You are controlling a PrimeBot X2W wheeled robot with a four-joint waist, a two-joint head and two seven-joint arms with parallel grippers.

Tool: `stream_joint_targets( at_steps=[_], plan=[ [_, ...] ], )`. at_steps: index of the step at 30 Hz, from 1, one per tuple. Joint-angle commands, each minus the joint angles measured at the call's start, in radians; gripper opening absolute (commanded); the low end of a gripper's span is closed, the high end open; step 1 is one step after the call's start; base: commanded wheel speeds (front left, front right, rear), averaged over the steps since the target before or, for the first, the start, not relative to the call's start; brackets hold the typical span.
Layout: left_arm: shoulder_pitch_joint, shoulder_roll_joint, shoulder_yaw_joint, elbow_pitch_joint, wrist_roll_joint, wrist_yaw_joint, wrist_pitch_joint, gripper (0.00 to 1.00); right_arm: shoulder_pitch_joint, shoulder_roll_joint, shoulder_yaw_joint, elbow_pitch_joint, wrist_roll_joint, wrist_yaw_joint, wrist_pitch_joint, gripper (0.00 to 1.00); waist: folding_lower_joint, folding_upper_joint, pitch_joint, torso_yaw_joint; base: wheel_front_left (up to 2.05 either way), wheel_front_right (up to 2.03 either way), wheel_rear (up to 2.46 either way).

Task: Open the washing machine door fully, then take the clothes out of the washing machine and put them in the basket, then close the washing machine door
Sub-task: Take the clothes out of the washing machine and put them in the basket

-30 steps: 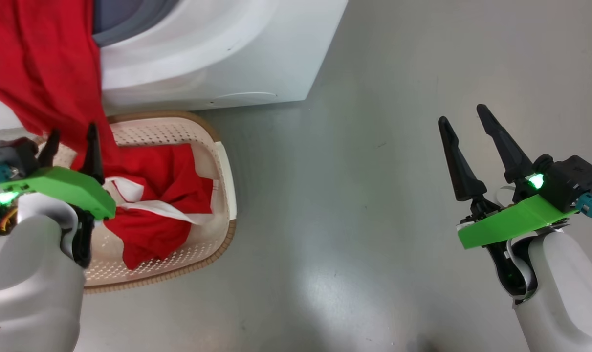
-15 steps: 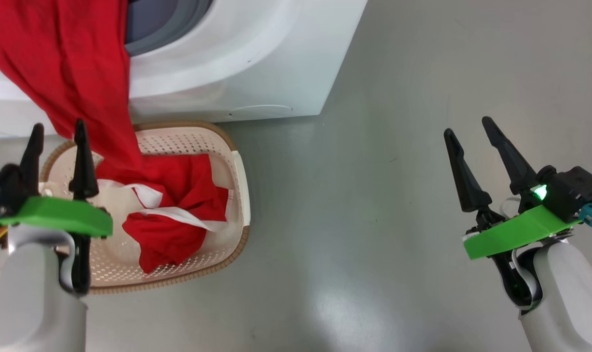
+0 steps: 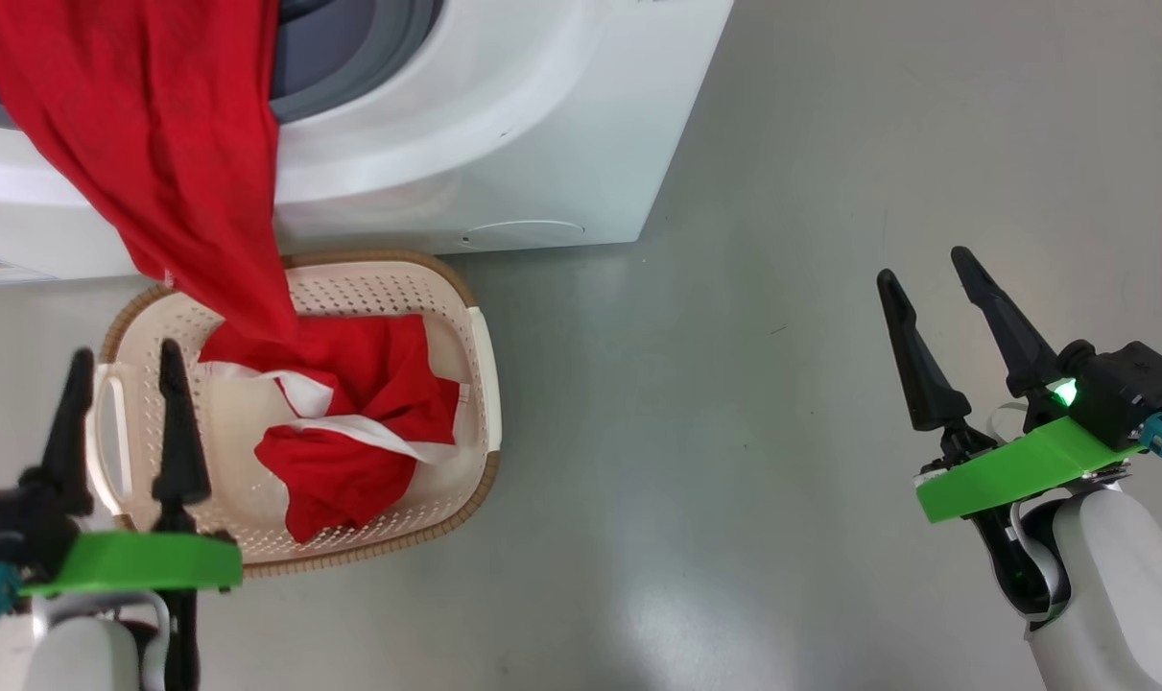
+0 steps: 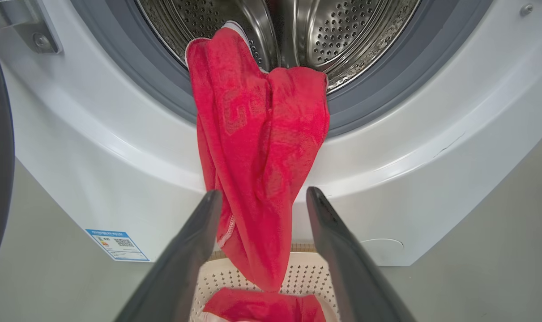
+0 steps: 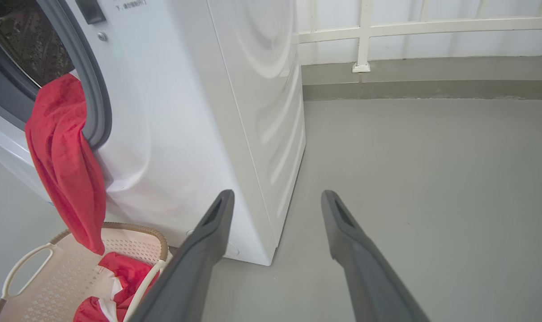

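Jaws: both pairs apart, nothing held.

Head view: left gripper (image 3: 125,353) at lower left, above the near end of the basket (image 3: 486,384). Right gripper (image 3: 924,264) at right, over bare floor. The clothes (image 3: 187,173) run from the washing machine (image 3: 542,115) at top left down into the basket.

Left wrist view: the left gripper's (image 4: 264,191) fingers frame the clothes (image 4: 262,134), which hang over the grey gasket from the steel drum. The basket (image 4: 306,277) is at the bottom.

Right wrist view: right gripper (image 5: 277,193) faces floor; clothes (image 5: 65,165) at left.

Status: door open; clothes half out, upper end not yet clear. Door closing remains.
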Motion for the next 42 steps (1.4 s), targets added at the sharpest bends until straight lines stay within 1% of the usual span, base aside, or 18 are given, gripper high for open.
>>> stream_joint_targets(
  at_steps=[1, 9, 18, 23, 28, 29, 30, 37, 42],
  plan=[
    [0.032, 0.016, 0.036, -0.039, 0.007, -0.005, -0.009, 1.00, 0.033, -0.007, 0.015, -0.023, 0.003, 0.002, -0.007, 1.00, 0.0000, -0.0001, 0.000, 0.001, 0.00, 0.00, 0.00],
    [0.039, -0.001, 0.042, -0.064, 0.010, -0.007, -0.009, 1.00, 0.025, -0.006, 0.020, -0.021, 0.003, 0.002, -0.007, 1.00, 0.0000, -0.0001, 0.004, 0.000, 0.00, 0.00, 0.00],
    [-0.041, 0.003, 0.034, -0.011, 0.011, -0.009, -0.009, 1.00, 0.013, 0.000, 0.023, -0.020, 0.003, 0.002, -0.007, 1.00, 0.0000, -0.0001, 0.019, -0.006, 0.00, 0.00, 0.00],
    [-0.158, 0.028, 0.020, 0.063, 0.017, -0.009, -0.009, 1.00, 0.004, 0.002, 0.026, -0.018, 0.003, 0.002, -0.007, 1.00, 0.0000, -0.0001, 0.032, -0.004, 0.00, 0.00, 0.00],
    [-0.308, 0.055, -0.004, 0.171, 0.028, -0.010, 0.000, 1.00, -0.007, 0.003, 0.030, -0.020, 0.004, 0.002, -0.007, 1.00, 0.0000, -0.0001, 0.047, -0.004, 0.00, 0.00, 0.00],
    [-0.308, 0.055, -0.004, 0.171, 0.028, -0.010, 0.000, 1.00, -0.007, 0.003, 0.030, -0.020, 0.004, 0.002, -0.007, 1.00, 0.0000, -0.0001, 0.047, -0.004, 0.00, 0.00, 0.00],
    [-0.341, 0.062, -0.008, 0.191, 0.031, -0.010, 0.005, 1.00, -0.009, 0.003, 0.031, -0.021, 0.004, 0.002, -0.007, 1.00, 0.0000, -0.0001, 0.051, -0.004, 0.00, 0.00, 0.00],
    [-0.560, 0.110, -0.023, 0.344, 0.047, 0.006, 0.091, 1.00, -0.027, 0.008, 0.034, -0.025, 0.002, 0.002, -0.007, 1.00, 0.0000, -0.0001, 0.084, -0.008, 0.00, 0.00, 0.00],
    [-0.673, 0.149, -0.032, 0.442, 0.067, 0.027, 0.142, 1.00, -0.037, 0.014, 0.042, -0.026, 0.003, 0.002, -0.007, 1.00, 0.0000, -0.0001, 0.099, -0.016, 0.00, 0.00, 0.00]
  ],
)
